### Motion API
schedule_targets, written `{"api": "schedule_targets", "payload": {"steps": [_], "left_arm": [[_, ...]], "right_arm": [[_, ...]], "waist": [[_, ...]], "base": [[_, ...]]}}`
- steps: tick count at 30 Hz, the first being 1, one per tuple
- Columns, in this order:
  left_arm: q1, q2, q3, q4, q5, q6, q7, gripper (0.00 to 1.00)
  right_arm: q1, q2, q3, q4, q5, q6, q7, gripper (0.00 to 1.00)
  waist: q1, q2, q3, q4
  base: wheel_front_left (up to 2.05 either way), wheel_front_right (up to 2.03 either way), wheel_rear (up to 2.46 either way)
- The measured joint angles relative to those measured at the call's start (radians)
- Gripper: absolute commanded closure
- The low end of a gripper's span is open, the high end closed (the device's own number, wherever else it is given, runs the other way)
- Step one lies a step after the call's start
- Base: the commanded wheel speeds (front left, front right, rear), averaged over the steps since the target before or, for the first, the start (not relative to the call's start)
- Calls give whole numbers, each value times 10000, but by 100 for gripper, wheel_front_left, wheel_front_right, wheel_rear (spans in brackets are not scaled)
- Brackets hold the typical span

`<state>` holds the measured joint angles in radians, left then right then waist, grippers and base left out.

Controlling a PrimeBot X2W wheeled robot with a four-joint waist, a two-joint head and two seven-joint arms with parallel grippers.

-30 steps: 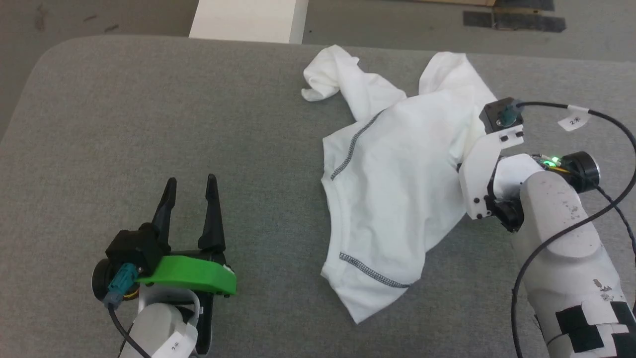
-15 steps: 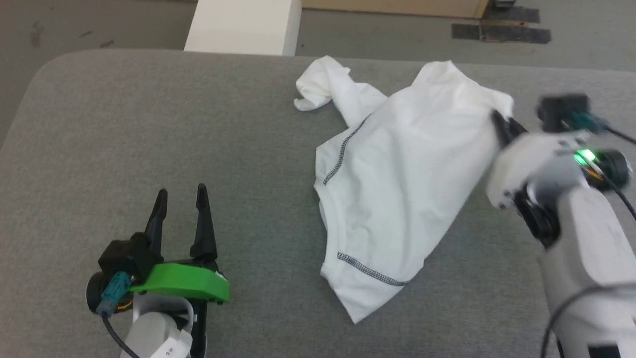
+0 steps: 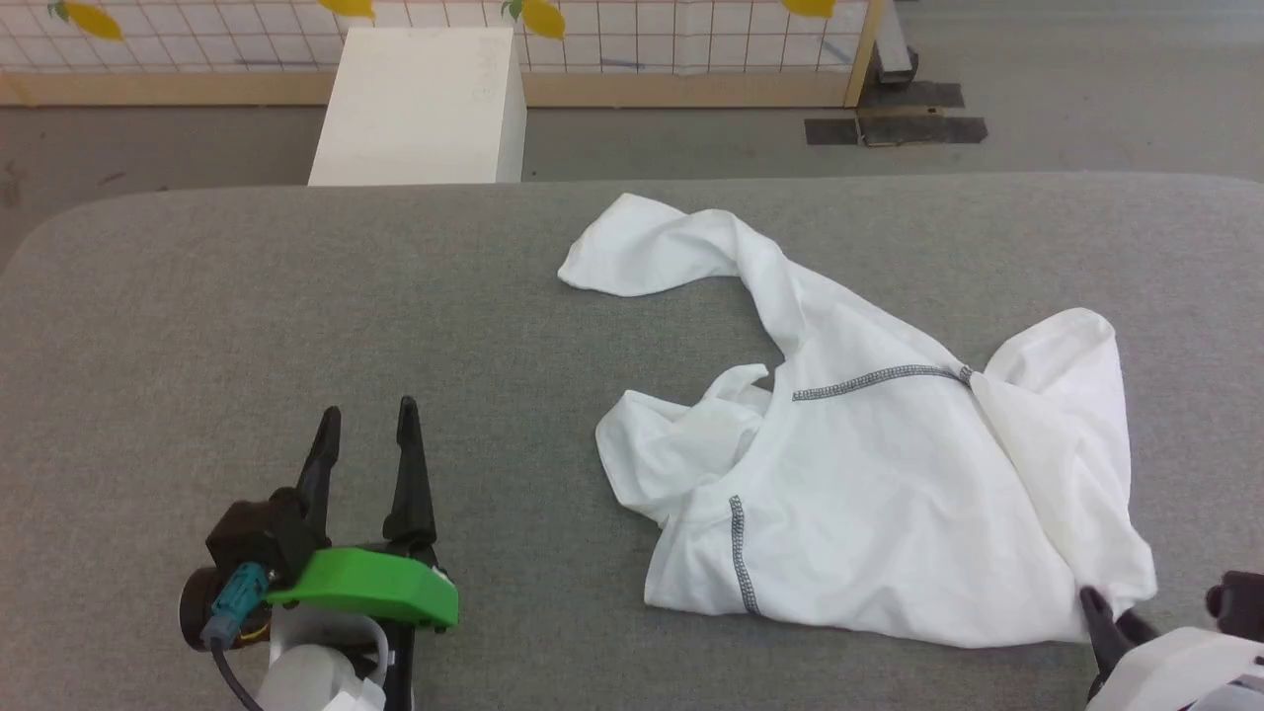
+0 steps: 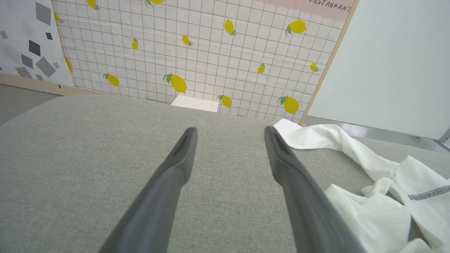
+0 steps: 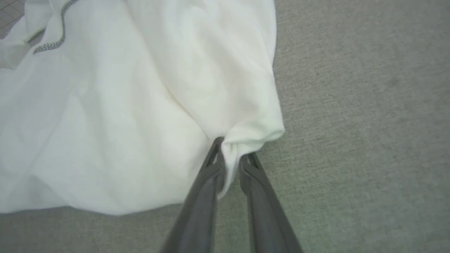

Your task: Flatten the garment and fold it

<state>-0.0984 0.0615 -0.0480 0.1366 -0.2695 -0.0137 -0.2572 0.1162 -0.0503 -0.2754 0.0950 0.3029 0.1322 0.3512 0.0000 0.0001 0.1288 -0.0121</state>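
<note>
The garment [image 3: 869,474], a white T-shirt with grey stitched hems, lies crumpled on the right half of the grey table [image 3: 247,296], one sleeve trailing toward the far middle. My right gripper [image 5: 232,156] is shut on a fold at the garment's [image 5: 105,105] near right corner; in the head view the right gripper [image 3: 1101,607] sits at the bottom right edge. My left gripper [image 3: 365,434] stands open at the near left, well clear of the fabric. In the left wrist view the left gripper [image 4: 230,135] has nothing between its fingers and the garment [image 4: 369,196] lies to its right.
A white box [image 3: 420,109] stands on the floor beyond the table's far edge. Behind it runs a lemon-print grid wall [image 4: 197,52]. Dark tape patches [image 3: 894,123] mark the floor at the back right.
My right gripper closed on the garment's edge and dragged it toward the near right, spreading the fabric out. The head camera tilted up. The left gripper stayed open in place.
</note>
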Motion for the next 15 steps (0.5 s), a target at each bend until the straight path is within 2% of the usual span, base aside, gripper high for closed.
{"api": "schedule_targets", "payload": {"steps": [5, 9, 12, 15], "left_arm": [[147, -21, -111, 151, -539, -228, 282, 0], [-151, -31, -719, -40, -972, -537, 1419, 0], [-1099, -52, -1360, 109, -1057, -688, 2989, 0], [-2285, -50, -2144, 631, -1682, -867, 5338, 0]], "right_arm": [[-490, 2, -558, -383, 268, 0, -1225, 0], [-1029, -12, -1179, -949, -136, 0, -1463, 0], [-1247, -12, -1358, -1204, -313, 0, -1398, 0], [-1464, -8, -1239, -1277, -322, 0, -1304, 0]], "waist": [[0, 0, -312, -85], [0, 0, -463, -102], [0, 0, -425, -47], [0, 0, -319, -100]], "base": [[0, 0, 0], [0, 0, 0], [0, 0, 0], [0, 0, 0]]}}
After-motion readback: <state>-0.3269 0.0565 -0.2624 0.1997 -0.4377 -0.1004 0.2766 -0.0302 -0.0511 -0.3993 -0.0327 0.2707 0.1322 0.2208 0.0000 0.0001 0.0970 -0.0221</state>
